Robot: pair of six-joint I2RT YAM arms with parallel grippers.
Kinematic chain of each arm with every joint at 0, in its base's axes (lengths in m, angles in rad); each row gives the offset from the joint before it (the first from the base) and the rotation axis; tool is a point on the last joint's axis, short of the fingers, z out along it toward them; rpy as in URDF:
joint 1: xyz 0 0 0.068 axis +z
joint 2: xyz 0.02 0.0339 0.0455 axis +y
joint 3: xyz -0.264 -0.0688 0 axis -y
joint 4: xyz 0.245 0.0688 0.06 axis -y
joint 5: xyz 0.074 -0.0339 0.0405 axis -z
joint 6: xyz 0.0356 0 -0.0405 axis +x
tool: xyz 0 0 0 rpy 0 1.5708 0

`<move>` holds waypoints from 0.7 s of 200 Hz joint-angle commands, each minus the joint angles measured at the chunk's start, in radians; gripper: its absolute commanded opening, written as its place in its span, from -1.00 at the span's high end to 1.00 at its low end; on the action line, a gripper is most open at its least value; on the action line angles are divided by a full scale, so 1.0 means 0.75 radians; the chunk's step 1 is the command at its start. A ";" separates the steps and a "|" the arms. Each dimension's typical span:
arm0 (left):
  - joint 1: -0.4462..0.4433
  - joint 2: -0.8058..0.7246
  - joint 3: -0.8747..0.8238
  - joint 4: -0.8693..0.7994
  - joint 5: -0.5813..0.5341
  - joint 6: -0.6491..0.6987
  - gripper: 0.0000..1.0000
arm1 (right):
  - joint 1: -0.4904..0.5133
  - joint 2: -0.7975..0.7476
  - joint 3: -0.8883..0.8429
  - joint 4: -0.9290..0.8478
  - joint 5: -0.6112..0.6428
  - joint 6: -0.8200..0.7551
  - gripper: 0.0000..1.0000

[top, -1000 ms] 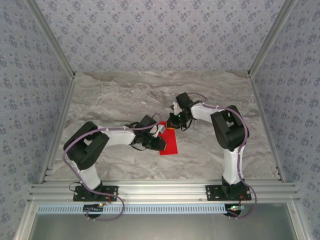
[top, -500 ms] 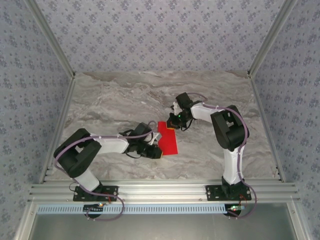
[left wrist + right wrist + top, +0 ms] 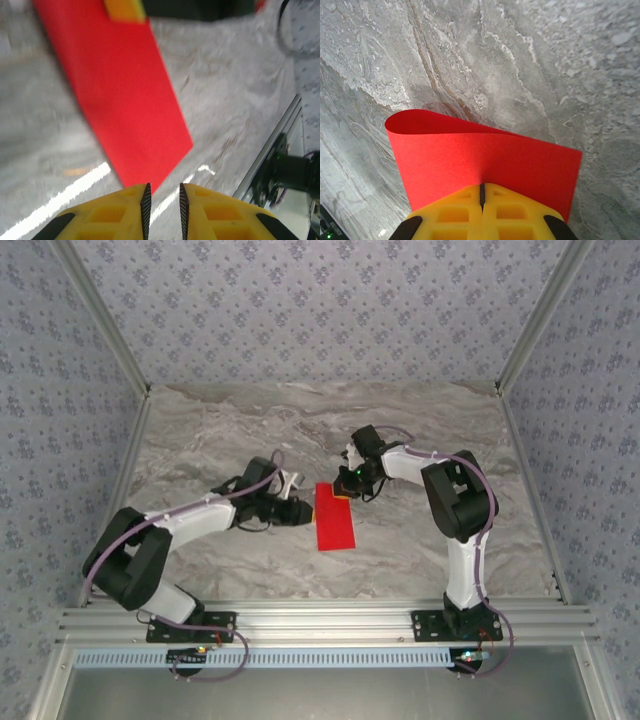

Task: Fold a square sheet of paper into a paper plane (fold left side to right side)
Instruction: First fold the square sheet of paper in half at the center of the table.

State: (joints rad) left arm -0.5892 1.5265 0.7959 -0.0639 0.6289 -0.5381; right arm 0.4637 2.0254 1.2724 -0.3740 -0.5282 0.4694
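The square sheet of paper [image 3: 334, 519] is bright red and lies folded over into a narrow rectangle on the marble table. The fold is soft, and in the right wrist view it stands up as a loop [image 3: 395, 125]. My right gripper [image 3: 347, 486] is shut, its closed tips [image 3: 481, 189] pressed down on the paper's far end [image 3: 485, 155]. My left gripper [image 3: 299, 510] hovers just left of the sheet's left edge. Its jaws [image 3: 163, 193] stand a narrow gap apart with nothing between them, and the red paper [image 3: 117, 95] lies ahead of them. The paper plane is not to be seen.
The grey marble table [image 3: 220, 435] is bounded by patterned walls on three sides. An aluminium rail [image 3: 320, 622] with both arm bases runs along the near edge. The left arm's elbow [image 3: 125, 560] sits low at the near left.
My left gripper has come off the paper's left part and swung out to its left, and its jaws have parted slightly. The paper and the right gripper have stayed put.
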 commanded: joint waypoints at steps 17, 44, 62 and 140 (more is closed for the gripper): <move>0.004 0.209 0.175 0.005 0.112 0.057 0.52 | 0.008 0.056 -0.014 -0.058 0.111 -0.027 1.00; 0.002 0.330 0.247 0.044 0.121 0.047 0.54 | 0.016 0.059 -0.011 -0.058 0.107 -0.027 1.00; -0.002 0.390 0.274 0.044 0.111 0.053 0.55 | 0.021 0.056 -0.009 -0.060 0.107 -0.028 1.00; -0.050 0.490 0.277 0.005 0.023 0.050 0.55 | 0.031 0.055 -0.001 -0.069 0.119 -0.033 1.00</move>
State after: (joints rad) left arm -0.6163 1.8748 0.9813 -0.0486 0.6819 -0.5159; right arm 0.4767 2.0254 1.2781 -0.3756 -0.5121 0.4618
